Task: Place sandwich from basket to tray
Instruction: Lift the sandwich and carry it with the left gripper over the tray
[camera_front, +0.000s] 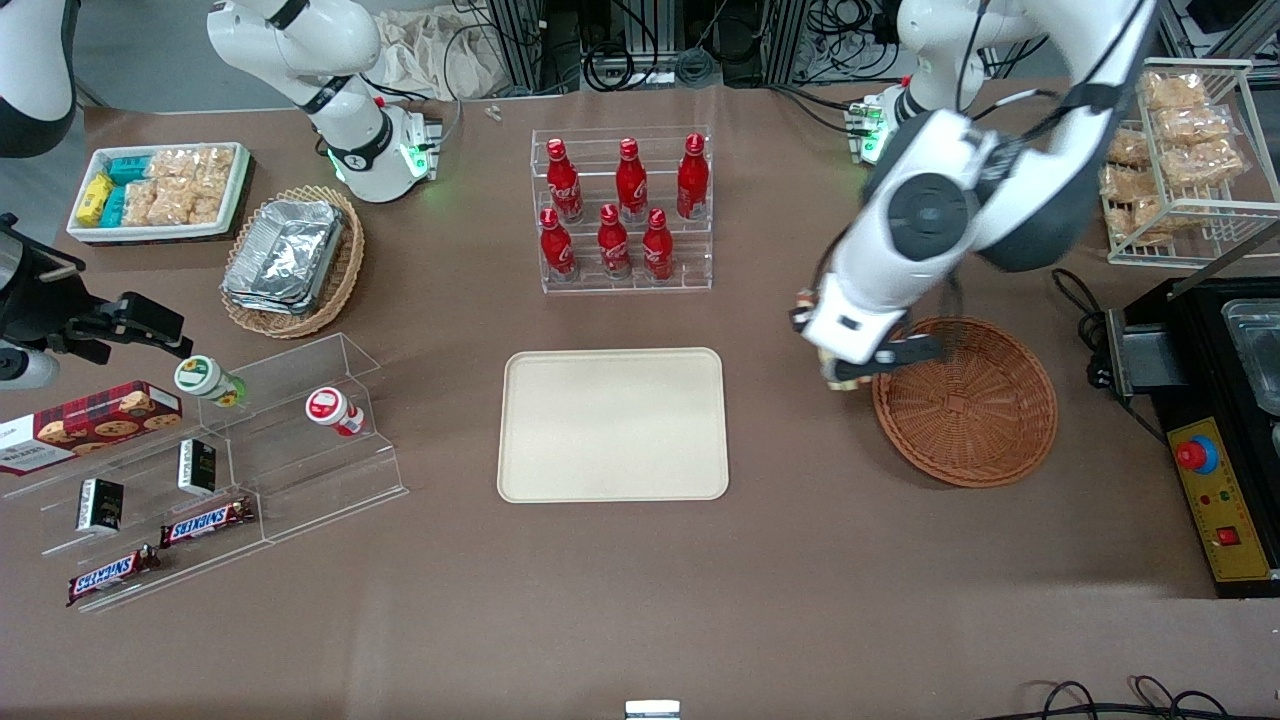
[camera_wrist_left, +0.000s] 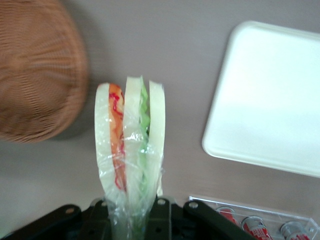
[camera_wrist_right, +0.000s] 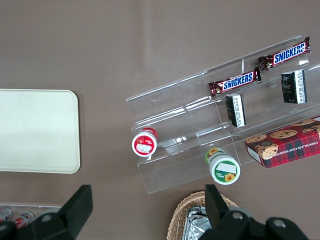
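Hand (camera_front: 845, 375) clamped on wrapped sandwich (camera_wrist_left: 130, 155), above table beside basket (camera_front: 965, 415)

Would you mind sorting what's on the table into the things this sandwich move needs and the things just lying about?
Needed:
gripper, shut on the sandwich, between basket and tray
basket
tray

Lying about:
cola bottles
foil containers
Snickers bars
cookie box
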